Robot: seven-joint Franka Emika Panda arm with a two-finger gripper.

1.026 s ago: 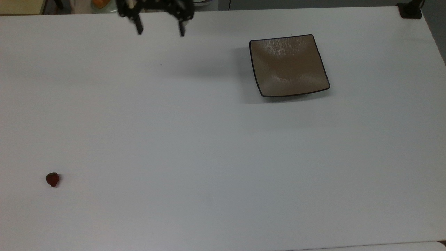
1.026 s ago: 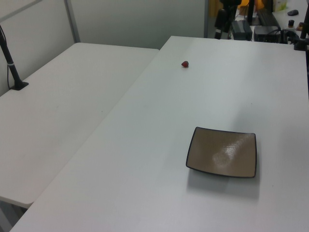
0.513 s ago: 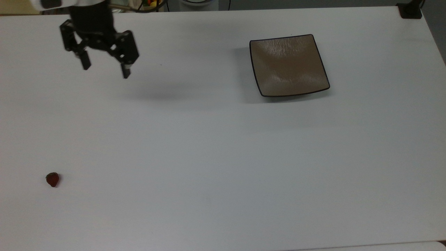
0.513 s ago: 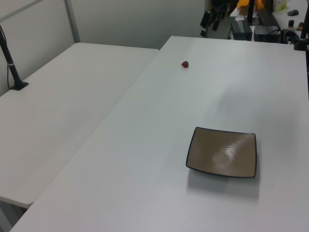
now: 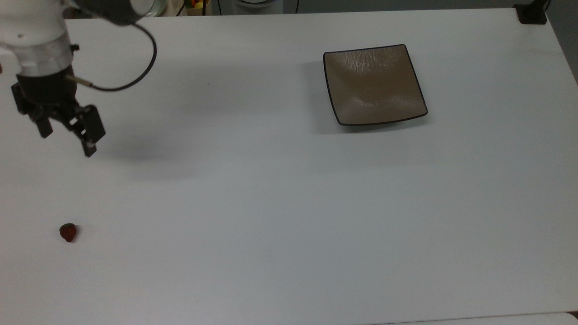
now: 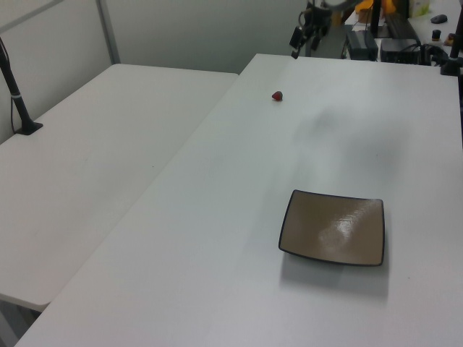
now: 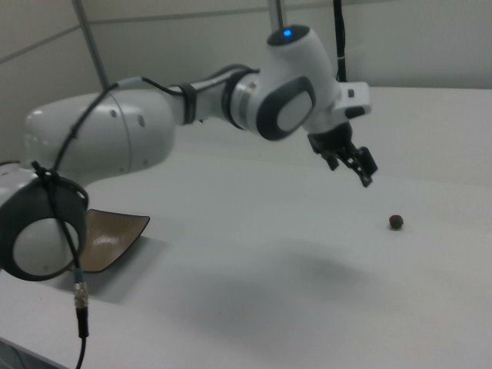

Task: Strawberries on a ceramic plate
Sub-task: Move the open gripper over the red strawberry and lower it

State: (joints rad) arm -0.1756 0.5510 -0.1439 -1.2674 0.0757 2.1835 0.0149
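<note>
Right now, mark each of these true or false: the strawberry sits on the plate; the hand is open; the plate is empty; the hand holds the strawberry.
1. The strawberry sits on the square brown plate. False: it lies on the white table, far from the plate.
2. The hand is open. True.
3. The plate is empty. True.
4. The hand holds the strawberry. False: it hangs above the table, apart from the strawberry.
</note>
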